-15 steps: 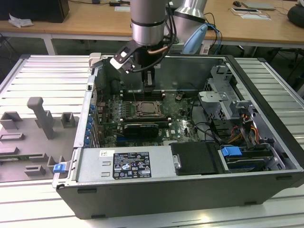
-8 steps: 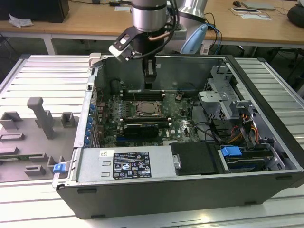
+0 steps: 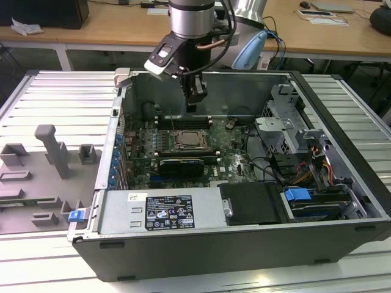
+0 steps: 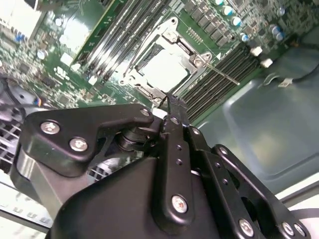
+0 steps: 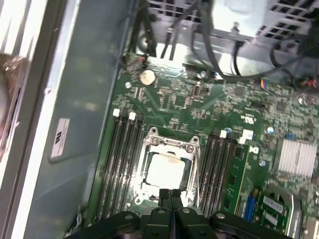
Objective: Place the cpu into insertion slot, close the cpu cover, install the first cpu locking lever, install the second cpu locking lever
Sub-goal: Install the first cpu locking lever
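tool (image 5: 170, 196), pinched closed, hangs above cpu (image 5: 166, 169) under cpu cover (image 5: 169, 145)

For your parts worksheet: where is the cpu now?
The cpu lies on the motherboard between two banks of memory slots, near the exterior view's centre, beneath the gripper.

Open air above insertion slot (image 5: 141, 172), between memory slots (image 5: 117, 164)

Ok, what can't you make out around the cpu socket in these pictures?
The near edge of the cpu cover: hidden behind the claw in the first wrist view.
Much of the motherboard: blocked by the claw's body in the second wrist view.
Whether the cpu cover is latched: too small in the exterior view.
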`<state>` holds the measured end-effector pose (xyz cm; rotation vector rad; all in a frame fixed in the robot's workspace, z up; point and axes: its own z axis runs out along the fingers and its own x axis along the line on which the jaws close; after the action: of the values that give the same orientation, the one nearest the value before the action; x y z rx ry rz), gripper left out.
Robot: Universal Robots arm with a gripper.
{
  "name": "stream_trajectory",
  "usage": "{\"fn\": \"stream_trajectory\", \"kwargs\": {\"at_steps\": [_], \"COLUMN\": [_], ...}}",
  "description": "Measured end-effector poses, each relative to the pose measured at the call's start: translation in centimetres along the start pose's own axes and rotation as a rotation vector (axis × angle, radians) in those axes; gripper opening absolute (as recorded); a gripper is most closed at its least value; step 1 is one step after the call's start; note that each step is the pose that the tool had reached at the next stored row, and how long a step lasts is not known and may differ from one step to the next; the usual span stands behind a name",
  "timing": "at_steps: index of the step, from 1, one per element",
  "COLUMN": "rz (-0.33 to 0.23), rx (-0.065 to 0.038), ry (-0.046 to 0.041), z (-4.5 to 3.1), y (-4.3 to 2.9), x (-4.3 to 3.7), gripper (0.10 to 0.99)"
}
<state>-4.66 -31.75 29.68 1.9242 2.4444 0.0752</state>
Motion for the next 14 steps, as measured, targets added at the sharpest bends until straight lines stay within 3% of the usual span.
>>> {"fn": "stream_trajectory", "kwargs": {"at_steps": [3, 14], "rz": [-0.095, -0.343], "rx": [0.001, 0.002], "ry": [0.0052, 0.0193], "z": [0.06, 0.26], "y": [-0.01, -0.01], "x": [0.00, 0.00], "gripper": [0.106, 0.106]}}
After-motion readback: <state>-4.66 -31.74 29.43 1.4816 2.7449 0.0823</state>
